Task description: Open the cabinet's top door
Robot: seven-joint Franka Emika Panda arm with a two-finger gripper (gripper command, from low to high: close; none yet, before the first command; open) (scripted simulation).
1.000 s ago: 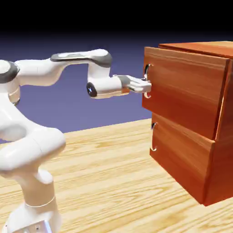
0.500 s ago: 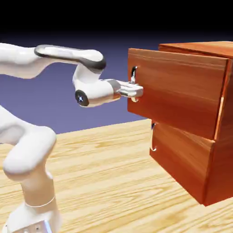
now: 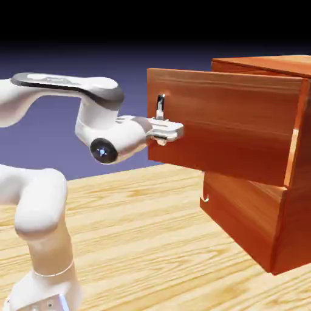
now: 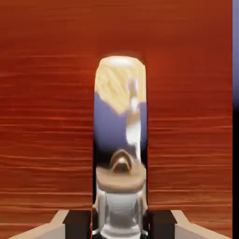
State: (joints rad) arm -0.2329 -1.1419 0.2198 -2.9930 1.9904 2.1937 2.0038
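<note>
In the exterior view, the cabinet is seen standing on the wooden bench at the picture's right. The top door is drawn well out from the cabinet's body toward the left, so that its front face stands clearly forward of the lower panel, which lies flush with the body. The silver handle is set near the left edge of the top door, and the gripper is pinched on its lower part, with the white arm reaching in level from the left. A second small silver handle is seen on the lower panel, partly hidden under the top door. In the hand view, the frame is filled by reddish-brown wood grain of the top door, and the shiny handle is shown large in the middle, mirroring bench and backdrop. The gripper is closed on this handle at the bottom edge, its dark fingers pressed against either side.
</note>
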